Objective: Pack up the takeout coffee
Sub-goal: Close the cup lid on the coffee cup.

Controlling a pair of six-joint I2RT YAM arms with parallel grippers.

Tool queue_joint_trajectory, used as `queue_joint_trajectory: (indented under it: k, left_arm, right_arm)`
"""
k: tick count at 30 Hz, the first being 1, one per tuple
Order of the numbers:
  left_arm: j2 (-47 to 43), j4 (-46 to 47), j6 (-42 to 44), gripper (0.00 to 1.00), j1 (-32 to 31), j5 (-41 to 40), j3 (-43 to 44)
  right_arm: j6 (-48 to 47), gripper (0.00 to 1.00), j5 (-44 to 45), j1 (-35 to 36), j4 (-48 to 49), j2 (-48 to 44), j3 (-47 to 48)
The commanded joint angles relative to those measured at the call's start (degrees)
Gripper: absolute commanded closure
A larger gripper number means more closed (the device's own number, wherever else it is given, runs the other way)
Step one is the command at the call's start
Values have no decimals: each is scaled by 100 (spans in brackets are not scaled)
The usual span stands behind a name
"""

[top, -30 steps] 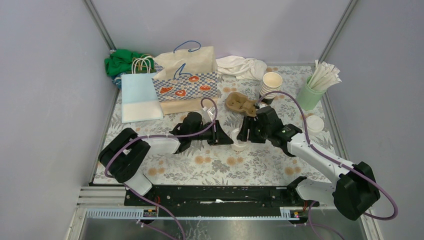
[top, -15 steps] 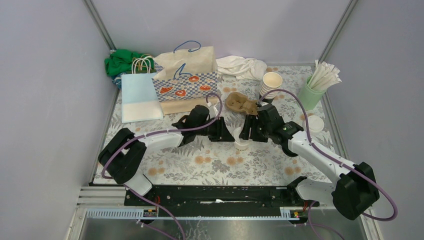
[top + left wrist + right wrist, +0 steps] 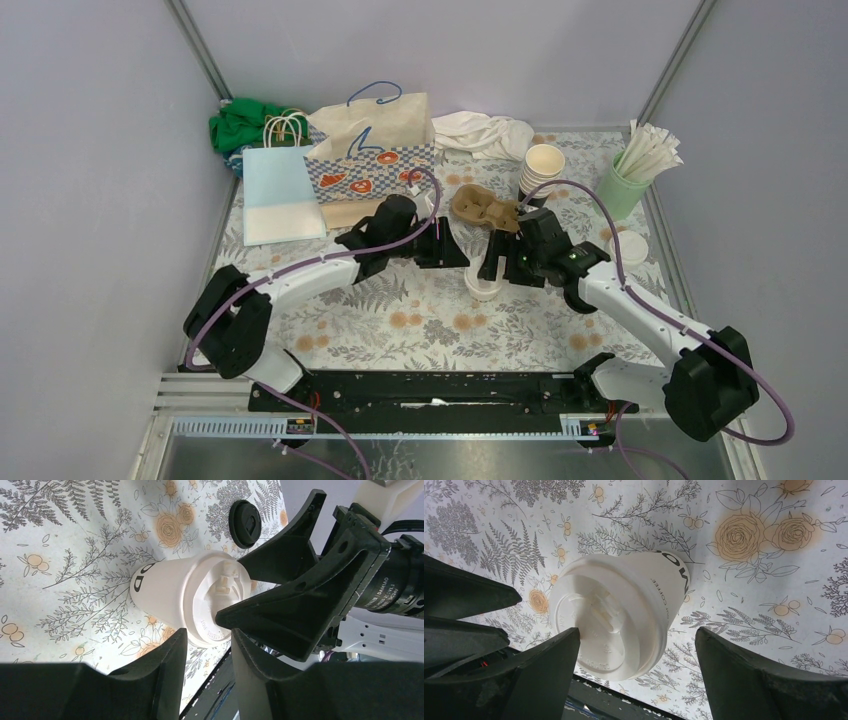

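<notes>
One takeout coffee [image 3: 483, 285], a cream paper cup with dark lettering and a white lid, stands on the flowered table between both grippers. In the left wrist view the coffee [image 3: 175, 597] lies just beyond my left gripper [image 3: 209, 640], whose jaws are apart with nothing between them. My left gripper [image 3: 455, 260] hovers at the cup's far left. In the right wrist view the coffee [image 3: 619, 612] sits ahead of my right gripper [image 3: 638, 632]. Its jaws stand wide and its right finger is clear of the cup. My right gripper [image 3: 492, 268] is just above the cup.
A stack of unlidded paper cups [image 3: 543, 165] and a brown cardboard carrier [image 3: 483, 208] stand behind. A mint tumbler of straws [image 3: 622, 185] and spare white lids [image 3: 629, 247] are at the right. Paper bags [image 3: 375, 150] and a light blue bag [image 3: 280, 195] are at the back left.
My right jaws have spread wide and let go of the cup. My left gripper has drawn back toward the far side and opened further. The cup now stands free.
</notes>
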Motion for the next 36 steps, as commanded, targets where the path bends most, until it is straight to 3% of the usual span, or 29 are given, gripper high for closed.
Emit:
queue_joint_trajectory:
  k: [1, 7, 11, 18, 21, 29, 32, 35, 36]
  left_arm:
    - [-261, -170, 217, 58, 28, -155, 300]
    - [-299, -484, 404, 57, 58, -253, 518]
    - [-353, -713, 527, 57, 100, -311, 653]
    - [-769, -1273, 863, 54, 128, -688, 906]
    - [-1004, -1554, 1076, 47, 150, -1016, 969]
    - [-1969, -1936, 1586, 36, 216, -1850, 818]
    - [-2363, -2273, 1779, 23, 252, -2128, 878]
    - [-2566, -2724, 1882, 4, 414, -2464, 1068]
    - [-2600, -2867, 1911, 1, 510, -2519, 1152]
  right_arm:
    - [-182, 9, 90, -43, -394, -200, 279]
    - [-215, 12, 189, -87, -535, -313, 393]
    - [-262, 1, 291, -95, -629, -315, 510]
    - [-500, 0, 333, -89, -970, -182, 959]
    - [-445, 0, 559, -18, -1162, -84, 1139]
    - [139, 0, 2189, 139, -1861, -28, 1795]
    - [39, 0, 2549, 143, -2126, -168, 1888]
    - [-78, 0, 1995, 137, -1657, -453, 1534]
    - [2, 0, 1888, 144, -1664, -443, 1543]
